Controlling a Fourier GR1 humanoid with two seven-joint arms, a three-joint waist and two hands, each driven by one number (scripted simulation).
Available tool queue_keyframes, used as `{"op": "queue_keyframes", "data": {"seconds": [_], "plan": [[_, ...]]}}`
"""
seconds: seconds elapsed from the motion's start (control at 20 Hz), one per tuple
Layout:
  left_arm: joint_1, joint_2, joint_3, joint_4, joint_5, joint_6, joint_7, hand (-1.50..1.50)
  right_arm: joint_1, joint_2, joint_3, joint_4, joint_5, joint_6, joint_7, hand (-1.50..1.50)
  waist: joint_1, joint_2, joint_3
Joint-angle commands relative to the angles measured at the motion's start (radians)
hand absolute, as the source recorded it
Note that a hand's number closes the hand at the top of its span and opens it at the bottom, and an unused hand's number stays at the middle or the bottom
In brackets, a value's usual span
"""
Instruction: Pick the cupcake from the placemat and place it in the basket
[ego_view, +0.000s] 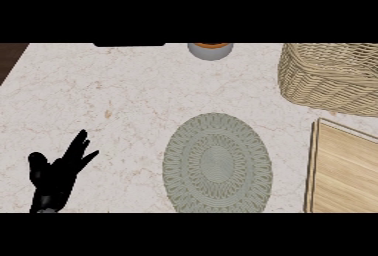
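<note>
a: the robot's left hand (53, 175) rests at the counter's near left corner, fingers straight and spread, pointing up and away, holding nothing. its right hand is nowhere in the picture.

b: and outward from it?

a: a bare stretch of the marbled counter (125, 100), then the oval grey-green woven placemat (216, 163) near the middle of the front edge. nothing sits on it.

b: so where is the cupcake?

a: not on the mat. at the counter's far edge, just right of centre, a small round thing with a grey body and an orange top (210, 50) is cut off by the view. it may be the cupcake, but i cannot say for sure.

b: the basket?

a: the wicker basket (332, 77) stands in the far right corner, well apart from the hand. just right of the mat, along the right edge, lies a pale wooden board (347, 172).

b: how would a cupcake handle?

a: by judgement: light, soft on top, easily crushed or smeared. best taken low, round the sides of its wrapper, thumb opposite fingers, kept upright, and lowered into the basket rather than let fall.

b: and the task?

a: by the look of it, already under way or done.
</note>
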Motion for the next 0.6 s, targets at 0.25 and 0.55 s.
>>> {"op": "queue_keyframes", "data": {"seconds": [0.25,0.55], "plan": [[0.011,-0.022,-0.027,0.139,-0.021,-0.029,0.022,0.00,-0.021,-0.110,-0.109,0.233,-0.052,0.076,-0.119,1.50,0.015,0.021,-0.014],[0.003,-0.009,-0.020,0.077,-0.012,-0.036,0.078,0.00,0.045,-0.115,-0.155,0.356,-0.070,0.031,-0.301,1.50,0.018,0.019,-0.013]]}}
